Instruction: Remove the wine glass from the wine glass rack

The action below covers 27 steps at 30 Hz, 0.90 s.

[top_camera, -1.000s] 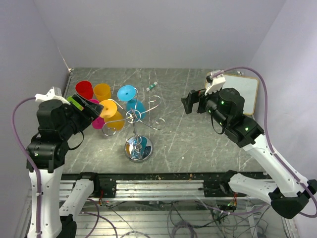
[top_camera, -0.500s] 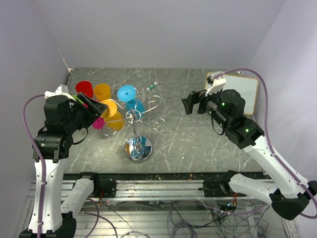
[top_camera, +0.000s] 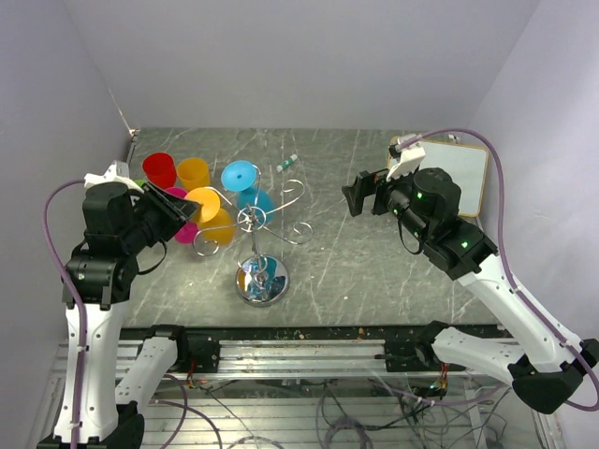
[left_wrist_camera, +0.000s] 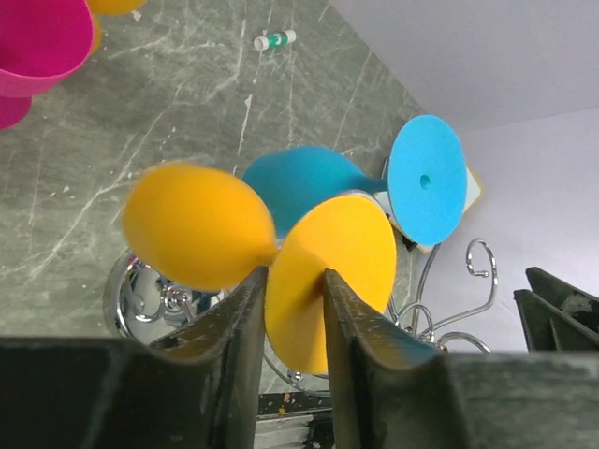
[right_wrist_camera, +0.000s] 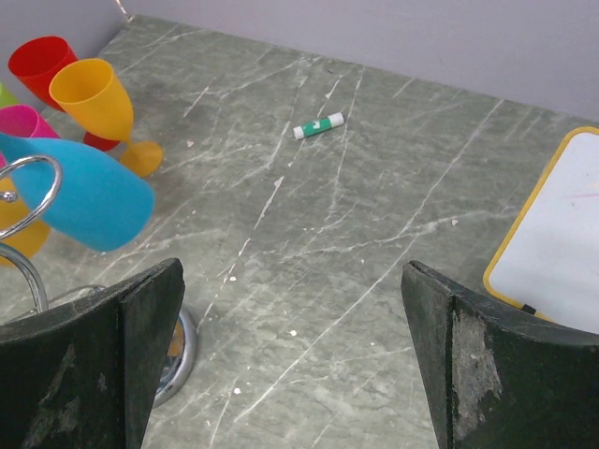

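Observation:
The wine glass rack (top_camera: pixel 262 279) is a chrome wire stand at the table's middle, and its curled hooks (left_wrist_camera: pixel 482 271) show in the left wrist view. An orange wine glass (top_camera: pixel 208 202) hangs sideways on its left arm. A blue wine glass (top_camera: pixel 241 175) hangs on a farther arm. My left gripper (top_camera: pixel 180 213) has reached in from the left. In the wrist view its jaws (left_wrist_camera: pixel 295 274) are closing around the orange glass's round foot (left_wrist_camera: pixel 337 253), with the bowl (left_wrist_camera: pixel 197 224) to the left. My right gripper (top_camera: pixel 360 195) hovers open above bare table, right of the rack (right_wrist_camera: pixel 292 281).
Red (top_camera: pixel 159 168), orange (top_camera: pixel 194 172) and pink (top_camera: pixel 184 232) glasses stand on the table left of the rack, close to my left arm. A green-and-white marker (top_camera: pixel 287 163) lies at the back. A yellow-framed whiteboard (top_camera: pixel 463 173) lies at the back right.
My left gripper has moved in toward the rack and its jaws have narrowed around the orange glass's foot. The right arm has barely moved.

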Tool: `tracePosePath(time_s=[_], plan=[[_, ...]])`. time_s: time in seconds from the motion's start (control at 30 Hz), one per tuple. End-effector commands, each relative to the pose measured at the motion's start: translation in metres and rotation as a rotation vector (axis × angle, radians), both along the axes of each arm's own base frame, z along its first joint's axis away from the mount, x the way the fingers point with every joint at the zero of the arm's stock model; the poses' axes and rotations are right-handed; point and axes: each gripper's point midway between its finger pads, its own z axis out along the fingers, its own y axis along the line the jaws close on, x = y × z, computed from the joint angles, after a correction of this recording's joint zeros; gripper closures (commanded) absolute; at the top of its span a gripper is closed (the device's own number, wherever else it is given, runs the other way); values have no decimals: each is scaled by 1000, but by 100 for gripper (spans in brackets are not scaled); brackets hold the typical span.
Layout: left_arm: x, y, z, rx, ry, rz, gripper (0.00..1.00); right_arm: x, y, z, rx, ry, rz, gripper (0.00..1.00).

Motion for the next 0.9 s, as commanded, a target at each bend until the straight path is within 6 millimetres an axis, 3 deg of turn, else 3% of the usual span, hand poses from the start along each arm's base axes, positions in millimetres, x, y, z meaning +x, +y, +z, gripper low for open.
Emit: tracePosePath(time_s=[0.0,0.57,0.87], plan=[[-1,-1,2,22,-9,-24,69,2,-3,7,14,-20,-14,0],[-2,-3,23,-4,-56,-17,91,3,-5,5,3,-29,-23,0],[4,-6,36,-53,-95,-9,93,3,-7,8,2,-33,-30,0]])
